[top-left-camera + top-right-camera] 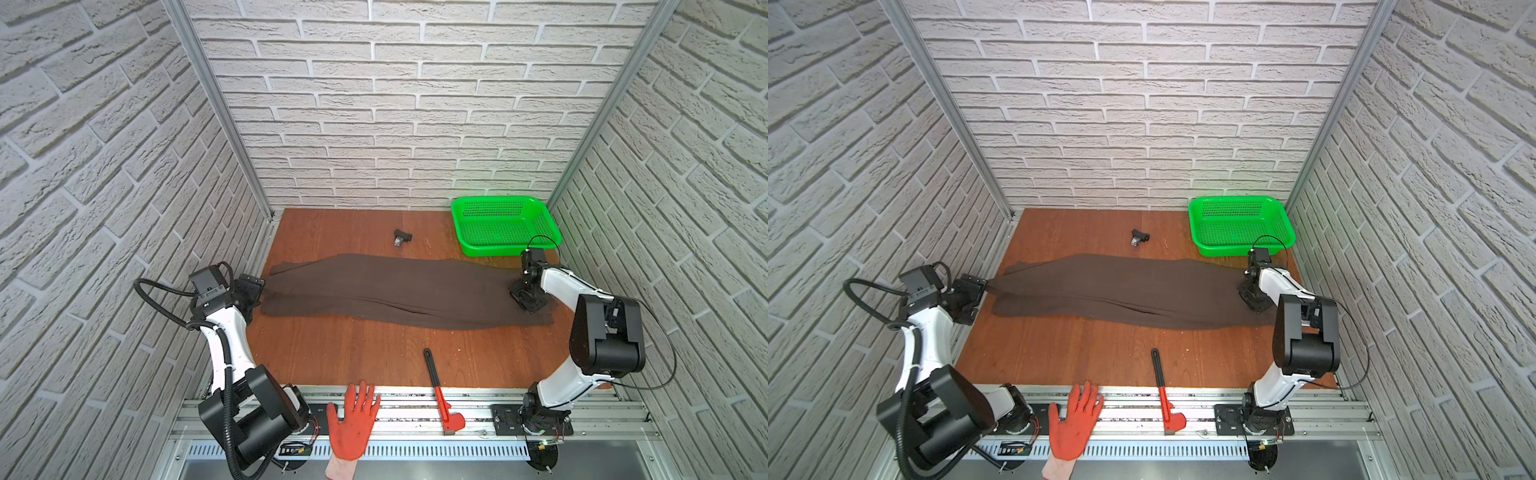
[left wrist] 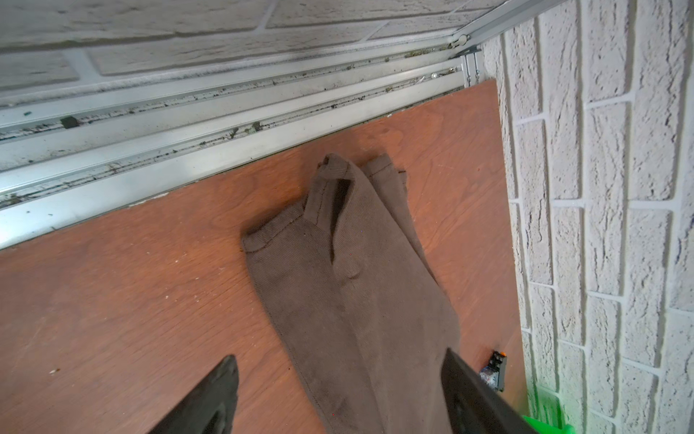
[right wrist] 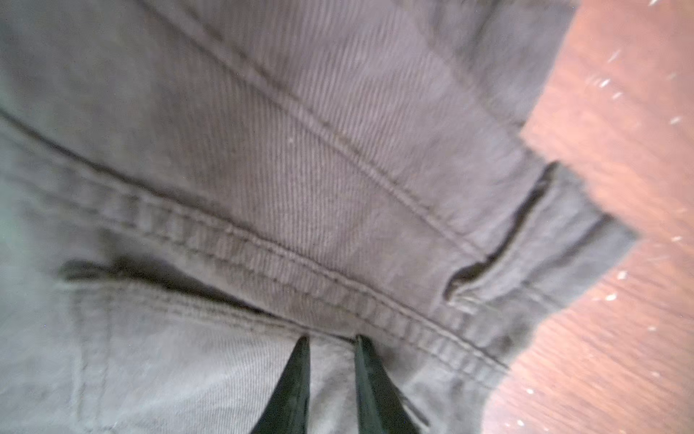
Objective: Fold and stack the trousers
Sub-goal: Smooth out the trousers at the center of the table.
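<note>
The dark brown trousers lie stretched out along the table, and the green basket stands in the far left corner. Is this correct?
Not quite: the green basket stands in the far right corner, as both top views show. The dark brown trousers do lie stretched out along the table.

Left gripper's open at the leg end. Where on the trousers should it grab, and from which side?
Probably the leg hems of the trousers, where both lie partly overlapping each other near the table's left edge. Bring the left gripper in from that edge, spanning both hems.
</note>
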Tool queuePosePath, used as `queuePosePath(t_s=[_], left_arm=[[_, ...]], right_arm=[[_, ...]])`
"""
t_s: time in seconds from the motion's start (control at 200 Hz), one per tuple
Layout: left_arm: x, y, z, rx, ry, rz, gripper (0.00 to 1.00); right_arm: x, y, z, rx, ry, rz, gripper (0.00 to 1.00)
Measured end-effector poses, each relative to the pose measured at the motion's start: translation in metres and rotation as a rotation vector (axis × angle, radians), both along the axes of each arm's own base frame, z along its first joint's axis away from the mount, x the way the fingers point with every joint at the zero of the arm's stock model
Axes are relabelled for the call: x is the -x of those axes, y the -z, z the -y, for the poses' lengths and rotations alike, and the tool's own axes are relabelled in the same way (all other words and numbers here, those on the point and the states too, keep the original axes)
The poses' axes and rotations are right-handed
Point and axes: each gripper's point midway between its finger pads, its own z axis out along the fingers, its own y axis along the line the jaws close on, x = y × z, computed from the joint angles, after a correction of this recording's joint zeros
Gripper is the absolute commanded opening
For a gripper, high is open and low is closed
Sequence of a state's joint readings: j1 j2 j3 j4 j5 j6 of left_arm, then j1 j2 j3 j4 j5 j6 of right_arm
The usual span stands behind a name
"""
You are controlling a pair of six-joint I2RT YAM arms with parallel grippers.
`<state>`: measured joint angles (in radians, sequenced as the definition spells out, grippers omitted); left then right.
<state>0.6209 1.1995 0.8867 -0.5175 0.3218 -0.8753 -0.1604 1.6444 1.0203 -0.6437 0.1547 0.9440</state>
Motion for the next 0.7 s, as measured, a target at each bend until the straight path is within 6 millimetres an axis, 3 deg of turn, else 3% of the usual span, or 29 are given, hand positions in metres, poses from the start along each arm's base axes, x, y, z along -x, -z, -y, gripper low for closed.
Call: queuePosePath(t_s=[0.12, 0.31, 0.44, 0.585, 0.7], left_arm=[[-0.012, 0.023, 0.005, 0.049, 0.022, 0.001, 0.84], [-0.034, 0.067, 0.02, 0.149, 0.048, -0.013, 0.84], [-0.052, 0.074, 0.029, 0.171, 0.068, 0.017, 0.84], [-0.062, 0.072, 0.031, 0.169, 0.07, 0.065, 0.84], [-0.06, 0.076, 0.032, 0.176, 0.06, 0.067, 0.85]], right_arm=[[-0.003, -0.024, -0.019, -0.005, -0.063, 0.056, 0.29], [-0.004, -0.057, -0.085, -0.076, -0.2, 0.164, 0.32], [0.021, -0.051, -0.118, -0.145, -0.222, 0.157, 0.36], [0.058, -0.037, -0.136, -0.196, -0.196, 0.114, 0.38], [0.074, -0.03, -0.145, -0.232, -0.172, 0.098, 0.39]])
